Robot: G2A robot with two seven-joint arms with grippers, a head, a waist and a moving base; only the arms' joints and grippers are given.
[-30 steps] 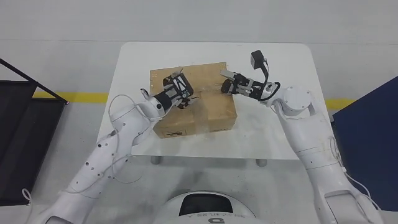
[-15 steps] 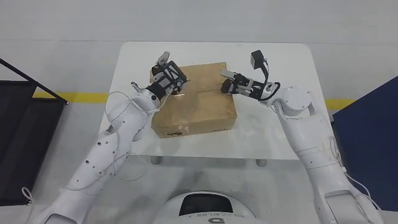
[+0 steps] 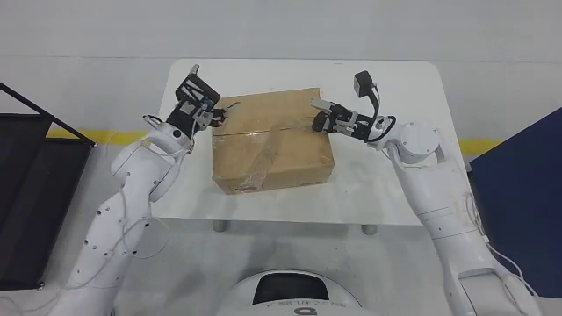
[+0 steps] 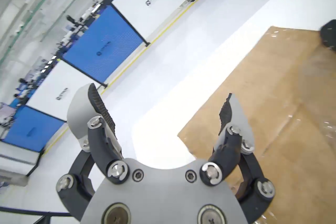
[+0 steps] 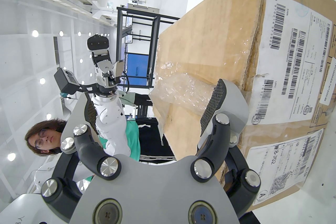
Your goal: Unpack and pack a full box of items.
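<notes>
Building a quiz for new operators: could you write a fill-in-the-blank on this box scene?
The box rests on a ____ table. The left gripper is ____, holding nothing. Crumpled clear ____ lies along the box's top seam.
Missing words: white; open; tape.

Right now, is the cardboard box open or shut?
Shut. The cardboard box has its top flaps lying flat, with crumpled clear tape over the seam.
</notes>
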